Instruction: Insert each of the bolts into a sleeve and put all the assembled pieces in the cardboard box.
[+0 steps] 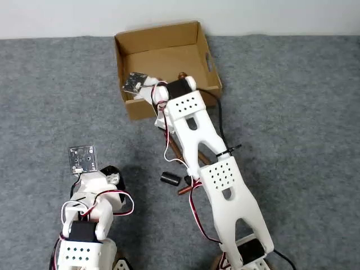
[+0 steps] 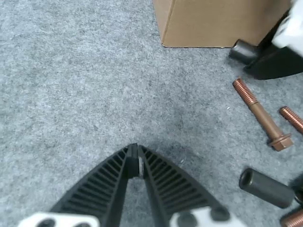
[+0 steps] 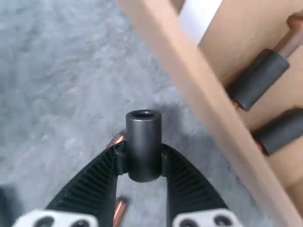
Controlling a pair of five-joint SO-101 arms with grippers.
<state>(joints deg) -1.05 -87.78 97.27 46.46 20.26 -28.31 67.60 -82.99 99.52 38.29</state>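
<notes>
Your right claw pinches a sleeve upright betw. its ribbed black fingers, spread only to the sleeve's width. It's a smooth dark tube, open bore on top. It sits just outside the front wall of the cardboard box. From the high view, the box is at 12 o'clock on the grey, felt-like table. Two assembled pieces lie inside the box: dark sleeves w/ copper ends showing. Your left claw is pressed together, holding nothing, approx. 7 o'clock. A threaded copper bolt w/ a flanged hex head and a 2nd sleeve lie loose at 6 o'clock of the box, apart from both claws.
</notes>
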